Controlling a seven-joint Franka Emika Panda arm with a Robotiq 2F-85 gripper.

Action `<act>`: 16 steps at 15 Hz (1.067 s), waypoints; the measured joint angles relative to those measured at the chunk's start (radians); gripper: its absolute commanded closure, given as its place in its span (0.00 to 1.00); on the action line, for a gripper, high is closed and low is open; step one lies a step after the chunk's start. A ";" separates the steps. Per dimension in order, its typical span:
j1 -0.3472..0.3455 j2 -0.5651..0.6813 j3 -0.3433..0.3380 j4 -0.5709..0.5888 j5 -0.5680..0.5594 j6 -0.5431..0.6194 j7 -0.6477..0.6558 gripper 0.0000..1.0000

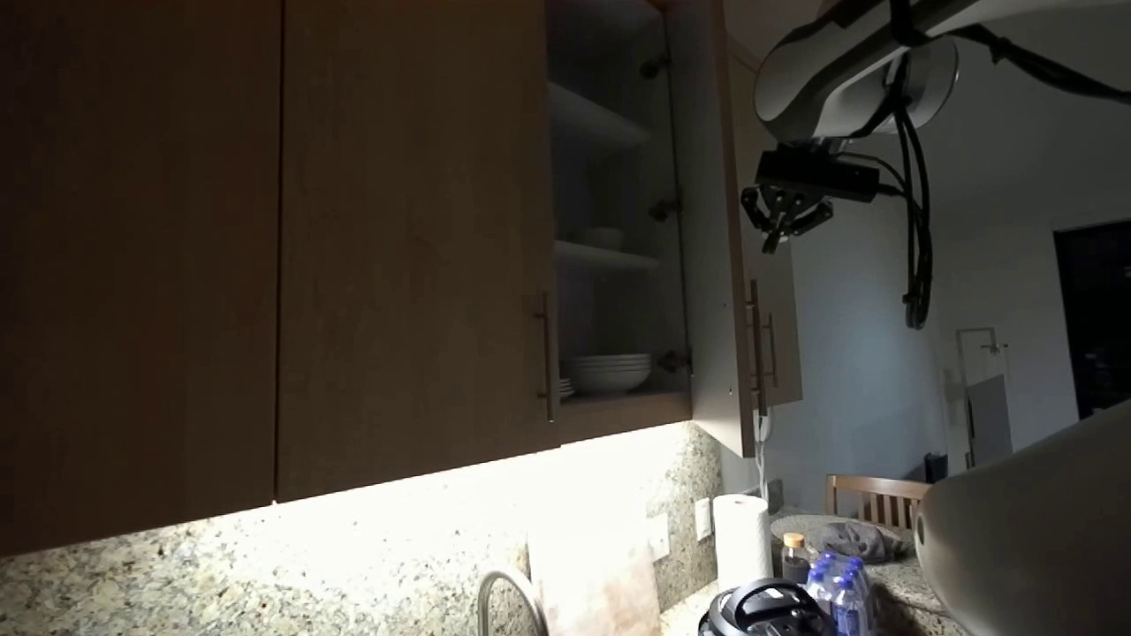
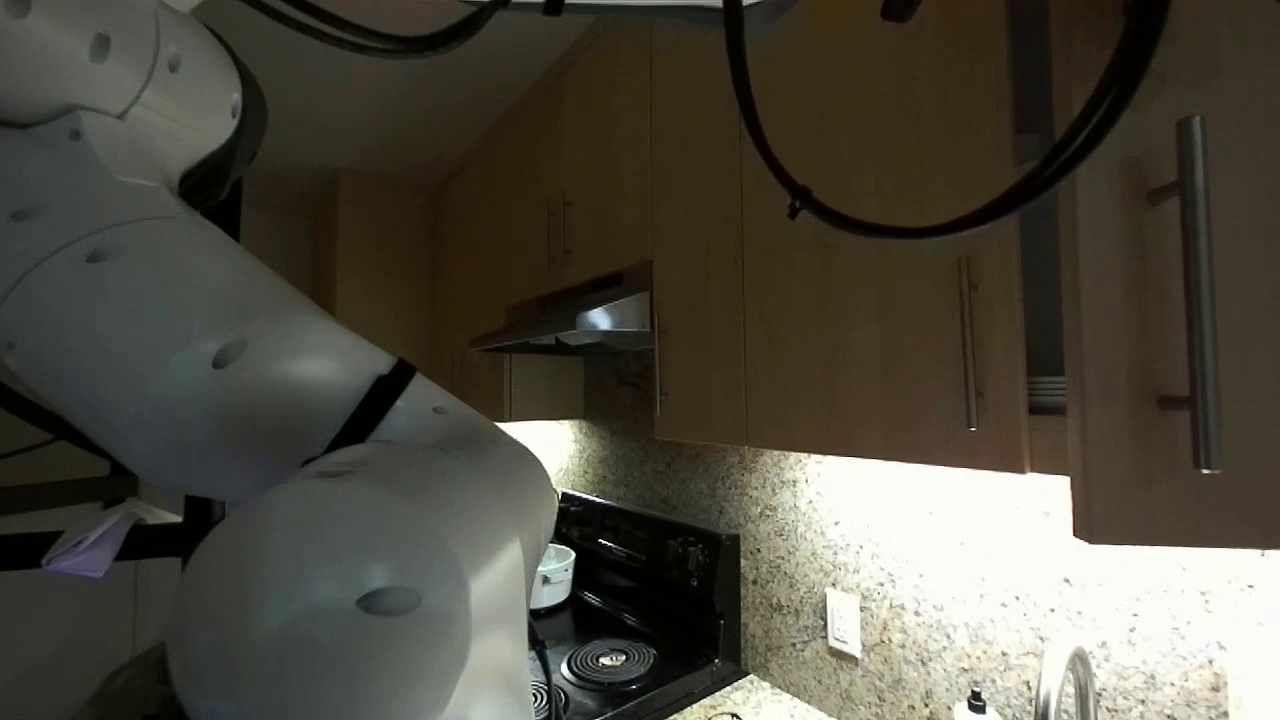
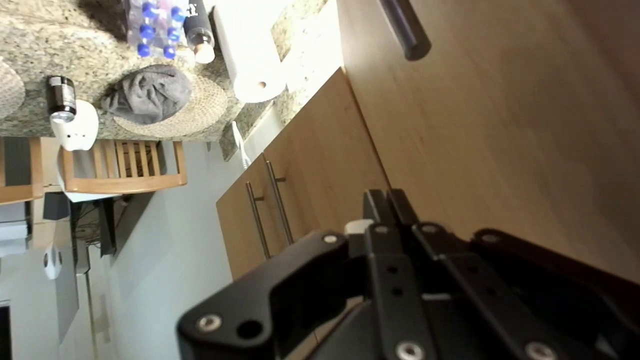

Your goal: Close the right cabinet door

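The right cabinet door (image 1: 717, 221) stands wide open, swung out from the cabinet, its pale inner face showing in an exterior view. Its light-brown outer face and metal bar handle (image 2: 1197, 295) fill the right edge in an exterior view (image 2: 1125, 400). In the wrist view the door's outer face (image 3: 475, 110) fills the right side, with the handle's end (image 3: 407, 30) at the top. My gripper (image 1: 772, 243) is on the outer side of the door, above handle height. In the wrist view its fingertips (image 3: 389, 192) are together with nothing between them. Contact with the door cannot be told.
The wider matching door (image 1: 415, 221) is shut beside the opening. White bowls (image 1: 610, 373) stand on the cabinet's bottom shelf. Farther doors with bar handles (image 3: 280, 202) lie beyond the open door. Below are a paper towel roll (image 1: 742, 539), bottles (image 1: 839, 587) and a faucet (image 1: 508, 587).
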 measured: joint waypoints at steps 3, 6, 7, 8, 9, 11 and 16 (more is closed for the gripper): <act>0.063 0.001 -0.046 0.007 0.000 -0.007 -0.017 0.94; 0.106 0.001 -0.062 0.029 0.000 -0.023 -0.026 0.93; 0.116 0.001 -0.061 0.037 0.000 -0.028 -0.029 0.93; 0.127 0.001 -0.059 0.045 0.000 -0.034 -0.034 0.94; 0.138 0.001 -0.057 0.053 0.000 -0.041 -0.038 0.93; 0.163 0.002 -0.049 0.065 0.000 -0.054 -0.040 0.93; 0.223 0.012 -0.041 0.082 0.001 -0.064 -0.040 0.93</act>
